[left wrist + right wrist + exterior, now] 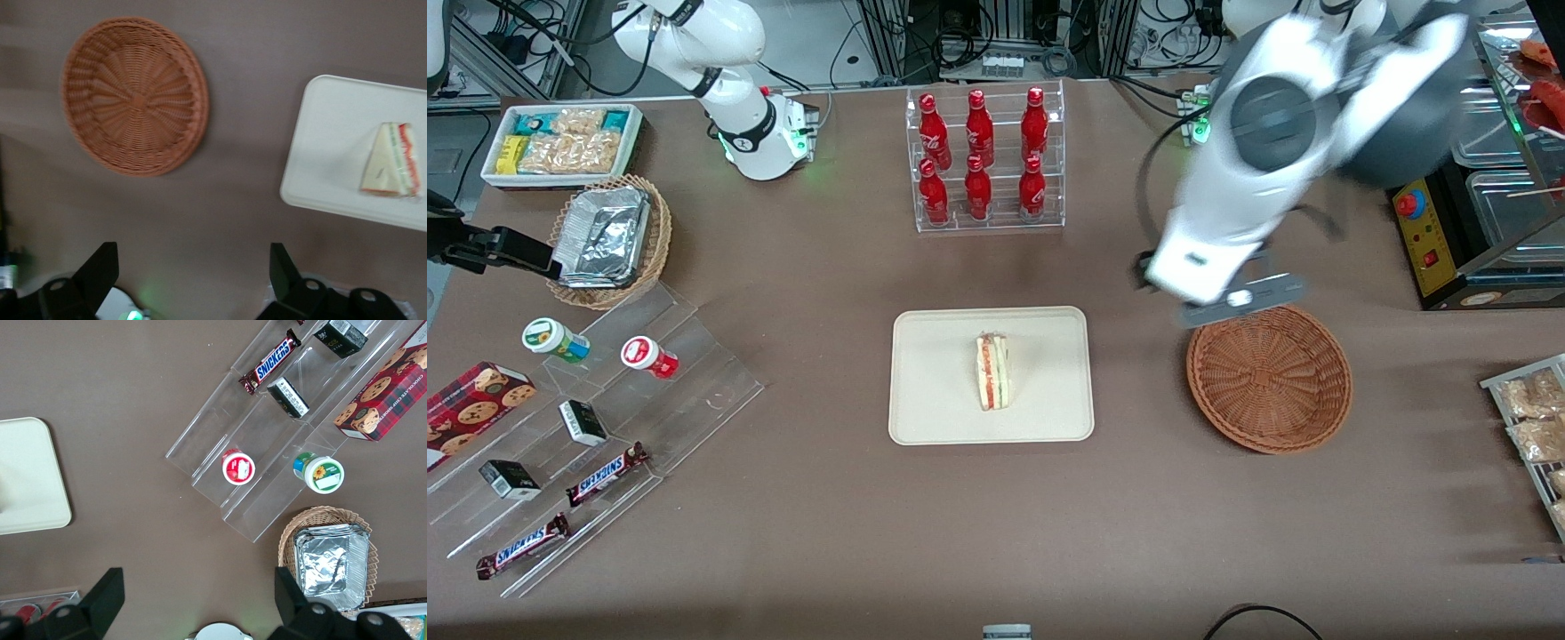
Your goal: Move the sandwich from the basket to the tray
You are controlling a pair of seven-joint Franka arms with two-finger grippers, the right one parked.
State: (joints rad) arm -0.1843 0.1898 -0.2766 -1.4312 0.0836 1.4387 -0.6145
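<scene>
1. The sandwich lies on the tray, near its middle, cut edge showing red and green layers.
2. The basket sits beside the tray, toward the working arm's end, apart from it.
3. The gripper hangs above the table near the basket, fingers spread apart, holding nothing.

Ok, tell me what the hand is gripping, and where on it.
Nothing. The hand is open and empty, above the table near the basket; the sandwich lies on the tray.
</scene>
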